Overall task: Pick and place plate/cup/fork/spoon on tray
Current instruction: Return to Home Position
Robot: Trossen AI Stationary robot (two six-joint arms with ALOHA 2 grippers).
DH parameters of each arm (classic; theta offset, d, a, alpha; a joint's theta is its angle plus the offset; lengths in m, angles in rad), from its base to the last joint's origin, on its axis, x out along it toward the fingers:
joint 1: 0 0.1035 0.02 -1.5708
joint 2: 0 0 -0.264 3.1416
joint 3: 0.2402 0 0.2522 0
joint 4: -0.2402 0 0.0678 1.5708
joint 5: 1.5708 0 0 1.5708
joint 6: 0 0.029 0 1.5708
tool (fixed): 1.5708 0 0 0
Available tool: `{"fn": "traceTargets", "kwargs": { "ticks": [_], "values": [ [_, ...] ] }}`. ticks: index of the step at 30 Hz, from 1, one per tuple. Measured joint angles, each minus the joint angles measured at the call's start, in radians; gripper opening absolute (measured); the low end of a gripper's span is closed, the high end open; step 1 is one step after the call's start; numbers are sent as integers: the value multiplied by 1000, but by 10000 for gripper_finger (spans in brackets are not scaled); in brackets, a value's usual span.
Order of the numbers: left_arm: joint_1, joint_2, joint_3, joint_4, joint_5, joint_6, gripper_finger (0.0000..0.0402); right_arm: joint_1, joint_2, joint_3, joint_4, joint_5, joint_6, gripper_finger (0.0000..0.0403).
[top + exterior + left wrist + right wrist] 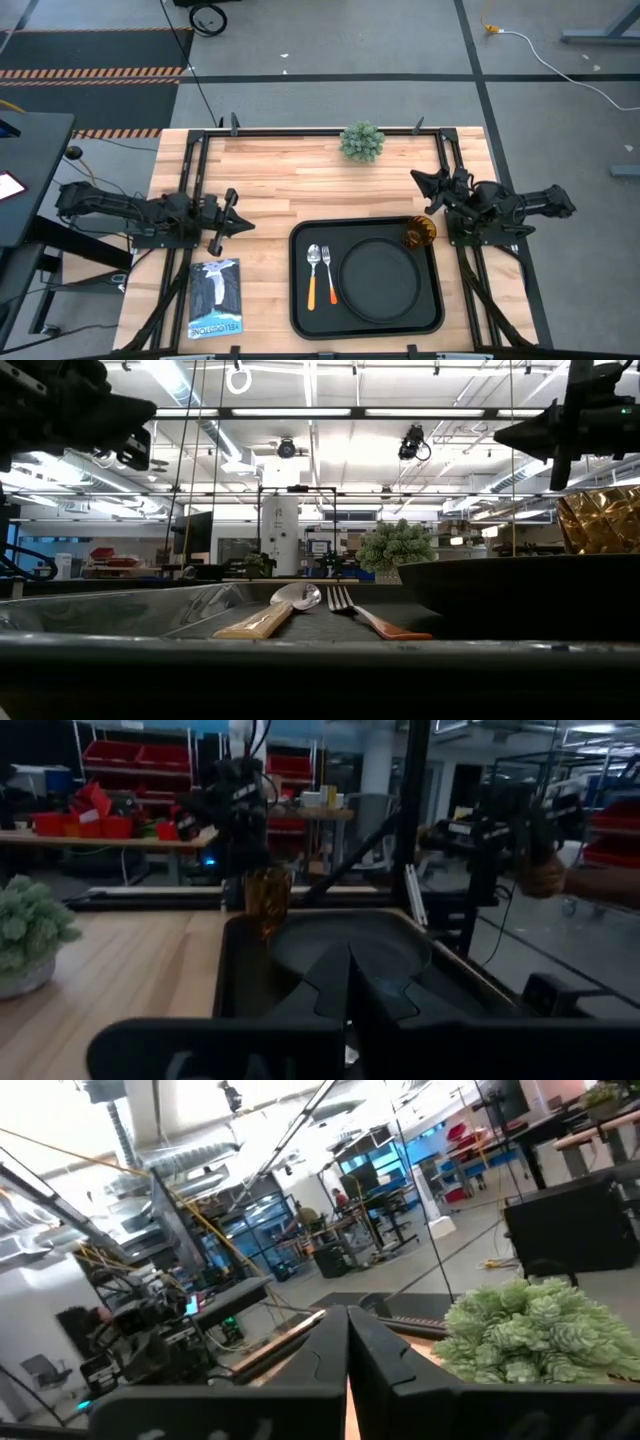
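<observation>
Wooden table (300, 180), seen from above, carrying all items; the tray serves as the reference landmark throughout.

Tray (300, 310): large matte-black rounded-square piece with a raised rim, lying on the table's near half, between the two arms. The plate, cup, fork and spoon rest inside it.

Plate (380, 280): round, matte black, low-rimmed, flat in the tray's right-hand part. In the low view its dark edge (520, 595) rises to the right of the cutlery.

Booklet (215, 298): blue-and-white printed cover, flat on the wood just left of the tray, clear of its rim.

Potted plant (362, 142): small green succulent-like ball at the table's far edge, well beyond the tray.

Cup (420, 233): translucent amber, standing upright in the tray's far right corner, close beside the plate's rim; whether they touch cannot be told.

Fork (330, 274) and spoon (312, 274): orange handles, silver heads, lying side by side in the tray's left part, spoon on the outer side, fork nearer the plate, heads pointing to the tray's far rim.

Left gripper (228, 222): raised off the wood, left of the tray and above the booklet's far end, fingers pressed together, empty.

Right gripper (428, 186): just beyond the tray's far right corner, near the cup but apart from it, fingers closed with nothing between them.
</observation>
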Motion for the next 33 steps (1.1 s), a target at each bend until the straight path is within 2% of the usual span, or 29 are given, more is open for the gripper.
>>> {"fn": "traceTargets", "kwargs": {
  "ticks": [4,11,17,23,29,33],
  "values": [
    [0,0,0,-17,-9,-3,10,-51,0,0,-2,-33,14,4],
    [1,-50,0,-44,-54,-48,5,-71,0,0,-1,5,52,26],
    [0,-201,-1,-149,-48,-52,3,-71,0,0,-1,4,53,37],
    [0,-358,-1,-230,-48,23,6,-71,0,0,-1,3,52,38],
    [0,-342,-1,-251,-47,-84,38,-71,0,0,-1,2,52,39],
    [0,-342,-1,-247,-47,-113,45,-71,0,0,-1,2,52,39]
  ]
}}
